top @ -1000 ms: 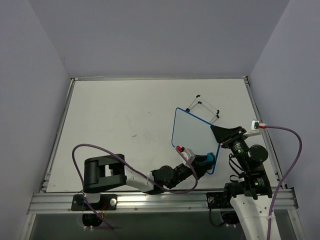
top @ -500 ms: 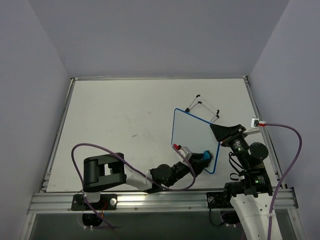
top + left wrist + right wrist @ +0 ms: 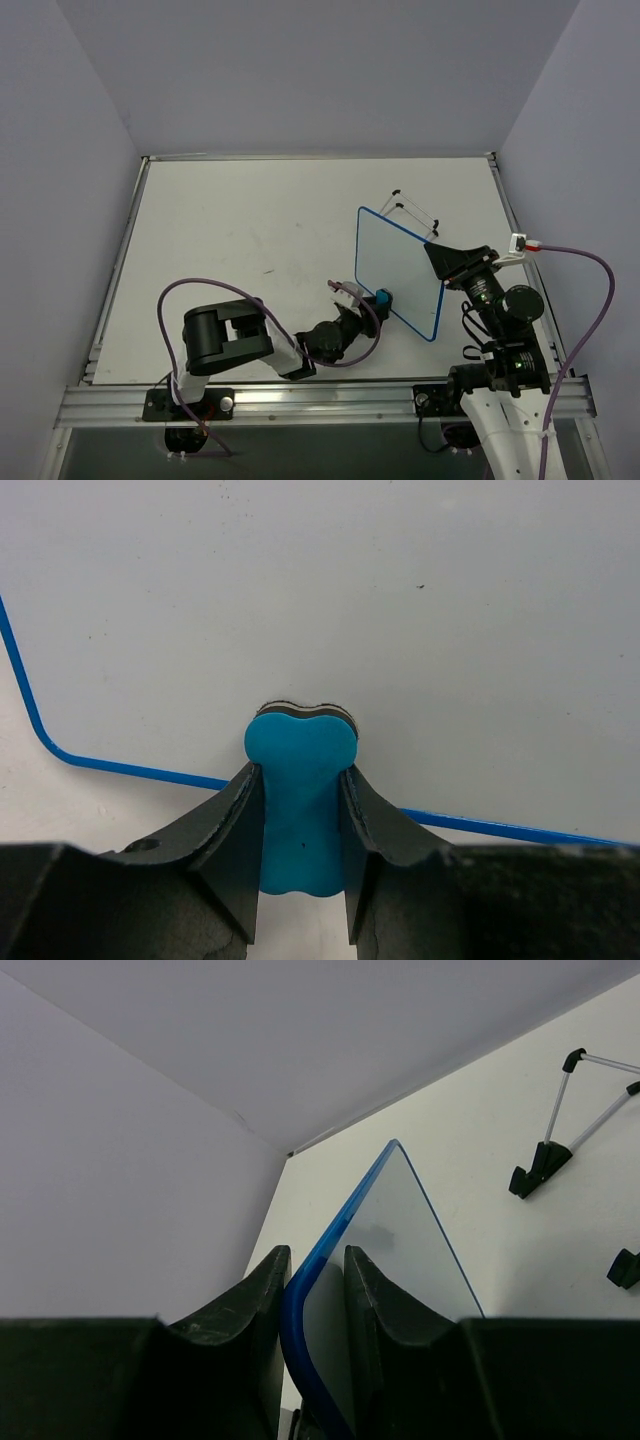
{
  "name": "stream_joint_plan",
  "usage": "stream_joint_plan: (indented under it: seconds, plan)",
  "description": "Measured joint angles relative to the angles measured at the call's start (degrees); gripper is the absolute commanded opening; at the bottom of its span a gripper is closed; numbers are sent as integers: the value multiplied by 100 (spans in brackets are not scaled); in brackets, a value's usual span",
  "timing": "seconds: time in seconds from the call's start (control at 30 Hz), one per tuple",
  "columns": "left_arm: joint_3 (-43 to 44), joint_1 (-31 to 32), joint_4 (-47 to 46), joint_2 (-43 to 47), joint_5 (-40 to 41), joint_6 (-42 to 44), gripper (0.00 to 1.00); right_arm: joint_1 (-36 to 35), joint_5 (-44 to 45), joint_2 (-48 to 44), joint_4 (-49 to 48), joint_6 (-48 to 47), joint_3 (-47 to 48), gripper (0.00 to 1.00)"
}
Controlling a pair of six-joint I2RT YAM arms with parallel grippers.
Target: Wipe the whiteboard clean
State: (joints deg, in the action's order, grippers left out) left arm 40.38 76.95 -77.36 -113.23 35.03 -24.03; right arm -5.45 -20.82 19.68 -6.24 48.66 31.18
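Plainly the wiping step is in hand. The whiteboard (image 3: 398, 278) stands tilted on edge right of the middle of the surface (image 3: 230, 250), close in front of the right arm. The right jaws are clamped on its blue rim at the upper right corner, one finger on each side of the board (image 3: 400, 1250). The left jaws are clenched on the blue bone-shaped eraser (image 3: 300, 800), gripped by its waist. The dark felt end of the eraser is pressed to the board face just inside the rim, at the lower left edge as seen from above (image 3: 383, 298).

In the left wrist view the face (image 3: 350, 600) looks blank but for a few tiny specks, so the task seems close to done. No writing shows in any view.

If strokes are left, the next move calls for the felt to stay flat on the face. It must sweep away from the rim while the right jaws hold the board steady against the push.

The wire legs (image 3: 412, 212) stick out beyond the far edge, clear of the eraser. The patch under the right jaws cannot be wiped while they grip there. The left arm's purple cable (image 3: 172, 298) runs along it and loops at the wrist, close to the board.
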Motion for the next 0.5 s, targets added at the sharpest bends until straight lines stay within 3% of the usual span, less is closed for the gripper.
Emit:
stream_joint_plan:
  seconds: [0.3, 0.5]
  plan:
    - [31, 210, 199, 570, -428, 345, 2, 0, 2, -81, -90, 199, -66, 0]
    - [673, 522, 210, 745, -1137, 468, 2, -22, 9, -140, -120, 321, -293, 0]
